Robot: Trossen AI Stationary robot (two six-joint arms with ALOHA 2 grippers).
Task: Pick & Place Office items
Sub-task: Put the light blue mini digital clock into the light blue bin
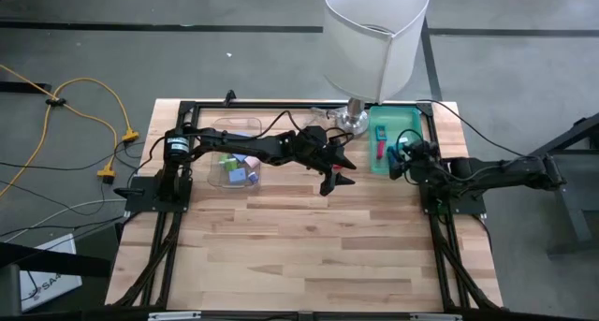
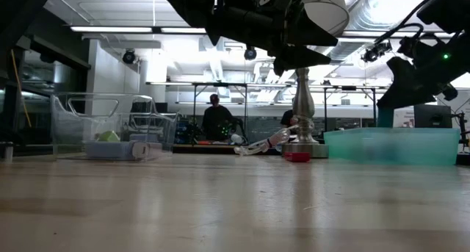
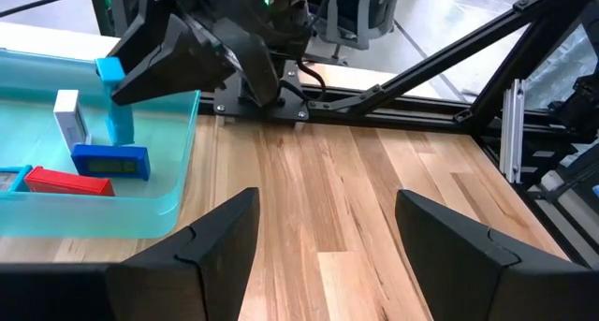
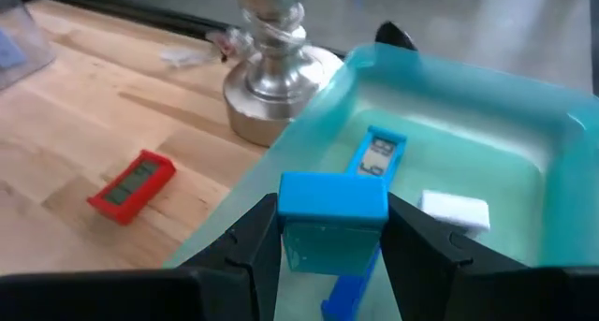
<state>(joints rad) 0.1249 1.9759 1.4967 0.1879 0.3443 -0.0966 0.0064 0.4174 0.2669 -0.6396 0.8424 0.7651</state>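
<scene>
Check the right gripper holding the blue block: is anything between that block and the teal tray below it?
Nothing visible. The right gripper is shut on the blue block directly above the teal tray. The tray's blue and white pieces lie beside the drop spot, and the red piece lies outside on the table.

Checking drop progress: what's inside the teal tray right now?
In the teal tray: a red piece, a dark blue piece and a white one. The right gripper holds a light blue block over it, covering the floor beneath.

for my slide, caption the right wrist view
Right tool holds a blue block over the teal tray, red piece on the table.
</scene>
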